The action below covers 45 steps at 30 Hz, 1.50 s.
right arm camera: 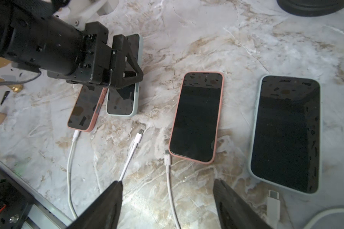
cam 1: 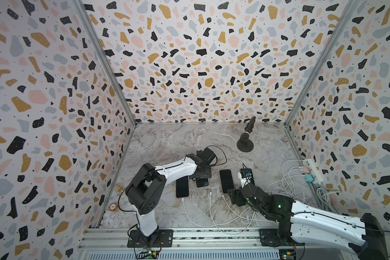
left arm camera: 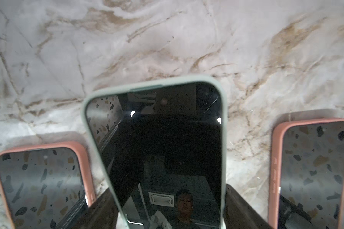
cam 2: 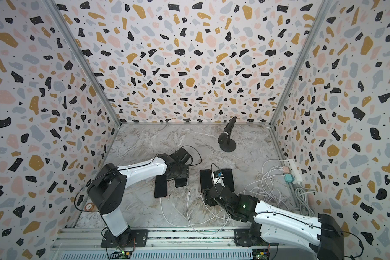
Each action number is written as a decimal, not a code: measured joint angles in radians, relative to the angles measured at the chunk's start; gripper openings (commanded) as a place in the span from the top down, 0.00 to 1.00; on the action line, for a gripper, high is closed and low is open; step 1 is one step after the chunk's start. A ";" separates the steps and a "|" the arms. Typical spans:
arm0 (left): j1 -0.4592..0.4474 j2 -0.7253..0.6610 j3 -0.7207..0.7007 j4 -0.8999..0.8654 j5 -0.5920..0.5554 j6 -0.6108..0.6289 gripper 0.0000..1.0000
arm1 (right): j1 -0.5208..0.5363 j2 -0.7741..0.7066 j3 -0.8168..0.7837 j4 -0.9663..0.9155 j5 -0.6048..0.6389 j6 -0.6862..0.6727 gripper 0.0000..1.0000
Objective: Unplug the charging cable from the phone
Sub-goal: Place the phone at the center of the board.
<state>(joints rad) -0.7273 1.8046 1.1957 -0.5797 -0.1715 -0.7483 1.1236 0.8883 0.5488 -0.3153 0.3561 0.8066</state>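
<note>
Right gripper point(right arm camera: 167, 182) wide open, empty; left gripper point(left arm camera: 167, 188) astride green phone point(right arm camera: 121, 103), grip unclear.
Plugged pink phone point(right arm camera: 85, 111) left of right jaws, plug point(right arm camera: 75, 135) lengthwise.

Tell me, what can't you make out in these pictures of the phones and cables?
Whether the plug is seated in the large green phone: unclear in the right wrist view; the right arm covers it in both top views.
Whether the left pincer squeezes the small green phone: the left wrist view's edge cuts off its fingers.
Which charger each white cable reaches: tangled, too small in top views.
</note>
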 measured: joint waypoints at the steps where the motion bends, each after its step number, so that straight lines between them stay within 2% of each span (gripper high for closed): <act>1: -0.003 0.012 0.000 -0.005 -0.006 0.000 0.73 | 0.000 0.000 0.000 -0.006 0.000 0.002 0.23; 12: -0.067 0.060 0.000 -0.026 -0.047 -0.023 0.73 | 0.000 -0.048 -0.001 -0.016 0.001 0.010 0.22; 15: -0.086 0.060 0.000 -0.029 -0.048 -0.032 0.54 | 0.000 -0.049 -0.001 -0.017 0.000 0.012 0.22; 18: -0.093 0.060 0.000 -0.030 -0.049 -0.037 0.25 | 0.000 -0.048 -0.001 -0.017 -0.002 0.013 0.21; 19: -0.095 0.060 0.000 -0.030 -0.051 -0.037 0.08 | 0.000 -0.048 -0.001 -0.017 -0.004 0.013 0.19; 20: -0.096 0.060 0.001 -0.032 -0.055 -0.034 0.01 | 0.000 -0.048 -0.001 -0.017 -0.006 0.013 0.09; 21: -0.097 0.060 0.004 -0.040 -0.061 -0.030 0.00 | 0.000 -0.047 -0.001 -0.017 -0.011 0.010 0.02; 22: -0.097 0.060 0.011 -0.050 -0.068 -0.031 0.00 | 0.000 -0.045 -0.001 -0.018 -0.014 0.011 0.01; 29: -0.098 0.030 0.102 -0.136 -0.130 -0.017 0.00 | 0.000 0.027 0.064 -0.108 -0.005 0.018 0.00; 33: -0.092 -0.124 0.107 -0.207 -0.200 0.017 0.00 | 0.000 0.171 0.222 -0.241 0.064 0.047 0.00; 36: -0.074 -0.323 0.074 -0.222 -0.238 0.068 0.00 | 0.003 0.215 0.268 -0.296 0.135 0.069 0.00; 40: 0.011 -0.497 -0.014 -0.238 -0.213 0.123 0.00 | 0.003 0.126 0.202 -0.289 0.176 0.071 0.00; 45: 0.157 -0.437 -0.130 -0.248 -0.068 0.135 0.00 | 0.001 0.023 0.145 -0.221 0.139 0.022 0.01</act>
<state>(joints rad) -0.5701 1.3678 1.0657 -0.8272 -0.2394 -0.6128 1.1248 0.9112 0.6937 -0.5362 0.4953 0.8288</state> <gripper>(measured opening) 0.998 0.992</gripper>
